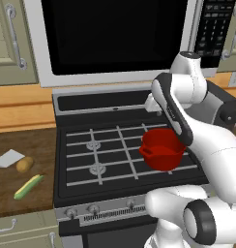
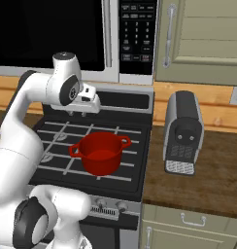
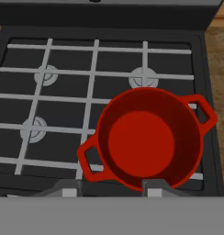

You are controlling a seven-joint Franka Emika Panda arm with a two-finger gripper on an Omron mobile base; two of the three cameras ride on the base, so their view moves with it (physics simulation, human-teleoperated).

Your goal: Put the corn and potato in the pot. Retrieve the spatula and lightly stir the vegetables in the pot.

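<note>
On the stove [image 1: 110, 145] in the left base view, the red pot [image 1: 162, 149] sits at the right side of the grates, partly behind the white arm. Gripper [image 1: 153, 102] hangs above and behind the pot, mostly hidden by the arm; jaw state can't be read here. Well to the left, on the wooden counter [image 1: 23, 145], lie the corn [image 1: 28, 186], a slim yellow-green cob, the small golden-brown potato [image 1: 24, 164] and the spatula [image 1: 8, 158], a pale grey blade touching or just beside the potato. All three are far from the gripper. Microwave [image 1: 115, 34] above the stove.

Right base view: gripper [image 2: 86, 103] hovers over the back grates, up and left of the pot [image 2: 100, 152], not touching it. Pot is round, bright red, two short side handles, nothing inside. Coffee machine [image 2: 182, 132] stands on the counter right of the stove, well apart from the pot.

Hand view: looking down, pot [image 3: 148, 137] lies just ahead of the fingertips [image 3: 153, 187], over the lower-right burner, inside bare red. Two fingertips stand apart with a clear gap, partly open, holding nothing. Grey grates [image 3: 93, 87] cross the rest of the stove; nothing between gripper and pot.
</note>
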